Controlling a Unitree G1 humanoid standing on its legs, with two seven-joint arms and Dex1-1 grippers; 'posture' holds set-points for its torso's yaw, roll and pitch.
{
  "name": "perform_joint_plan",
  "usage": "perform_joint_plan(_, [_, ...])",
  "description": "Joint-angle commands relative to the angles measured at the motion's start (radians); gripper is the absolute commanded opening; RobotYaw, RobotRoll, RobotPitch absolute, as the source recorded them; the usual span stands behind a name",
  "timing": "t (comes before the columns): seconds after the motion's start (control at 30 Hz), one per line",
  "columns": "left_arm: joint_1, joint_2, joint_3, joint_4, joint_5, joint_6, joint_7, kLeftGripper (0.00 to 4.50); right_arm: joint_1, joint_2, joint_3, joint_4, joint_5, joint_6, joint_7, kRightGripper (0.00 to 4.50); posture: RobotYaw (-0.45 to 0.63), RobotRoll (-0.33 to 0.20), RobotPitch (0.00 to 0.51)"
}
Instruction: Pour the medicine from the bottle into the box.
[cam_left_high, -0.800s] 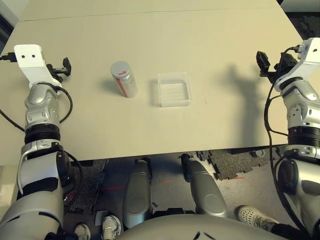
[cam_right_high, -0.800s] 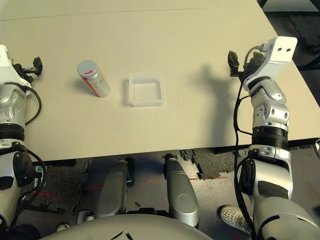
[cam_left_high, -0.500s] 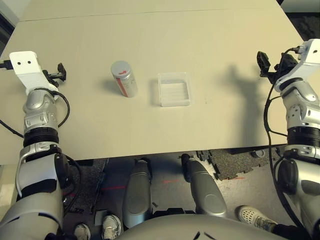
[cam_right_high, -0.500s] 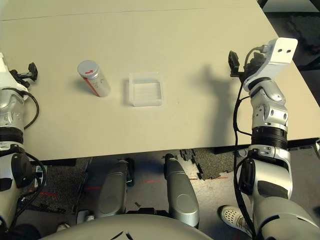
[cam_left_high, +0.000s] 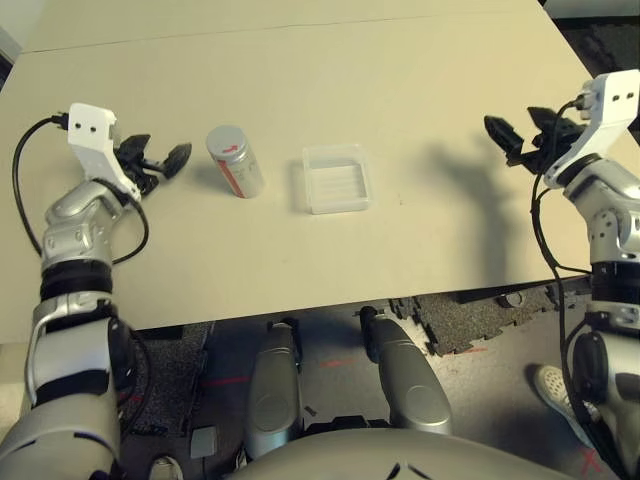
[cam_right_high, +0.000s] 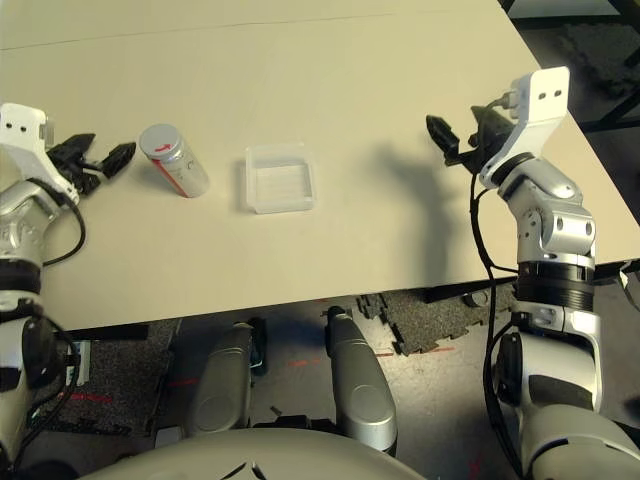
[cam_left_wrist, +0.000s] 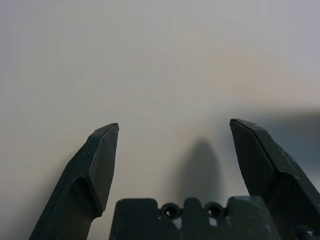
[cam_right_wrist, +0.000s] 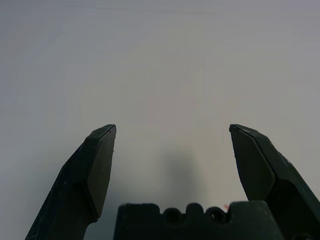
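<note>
The bottle (cam_left_high: 236, 163) stands on the table left of centre, its grey cap (cam_left_high: 226, 142) on and its red and white label facing me. The medicine is hidden from me. Just right of the bottle lies the box (cam_left_high: 336, 178), a clear shallow square tray with nothing visible in it. My left gripper (cam_left_high: 158, 152) hovers open a short way left of the bottle, fingers pointing at it without touching. My right gripper (cam_left_high: 522, 128) is open near the table's right edge, well right of the box. Both wrist views show open jaws over bare table (cam_left_wrist: 174, 131) (cam_right_wrist: 172, 133).
The tan table (cam_left_high: 330, 70) stretches wide behind and in front of the two objects. Its front edge (cam_left_high: 330, 300) runs just below them, and its right edge lies by my right forearm (cam_left_high: 610, 200). A cable (cam_left_high: 25, 165) loops from my left wrist.
My left gripper has swung inward and now points at the bottle from close by. My right gripper has turned and reached slightly inward. The camera shifted a little; bottle and box stayed put.
</note>
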Motion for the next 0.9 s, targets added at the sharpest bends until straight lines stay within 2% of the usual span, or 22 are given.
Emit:
perform_joint_plan(0.03, [0.084,0.035,0.017,-0.191,-0.077,0.12,-0.054,4.47,0.017,-0.009,0.02,-0.05,0.013,0.035,0.024,4.5,0.02,0.0,0.281])
perform_joint_plan(0.2, [0.192,0.077,0.023,-0.399,-0.158,0.25,-0.104,4.47,0.028,-0.01,0.042,-0.113,0.03,0.079,0.053,4.5,0.04,0.0,0.289])
perform_joint_plan(0.33, [0.231,0.088,0.014,-0.469,-0.18,0.285,-0.119,4.47,0.028,0.0,0.06,-0.181,0.055,0.131,0.064,4.5,0.04,0.0,0.289])
perform_joint_plan(0.47, [0.246,0.089,0.008,-0.486,-0.183,0.295,-0.125,4.47,0.027,0.002,0.077,-0.242,0.083,0.19,0.07,4.5,0.04,0.0,0.287])
perform_joint_plan(0.73, [0.2,0.072,-0.03,-0.474,-0.17,0.272,-0.129,4.47,0.013,-0.045,0.143,-0.524,0.288,0.482,0.147,4.5,0.03,0.0,0.275])
perform_joint_plan(0.9, [0.178,0.059,-0.064,-0.467,-0.164,0.25,-0.134,4.47,-0.011,-0.052,0.165,-0.575,0.319,0.526,0.137,4.5,0.02,0.0,0.268])
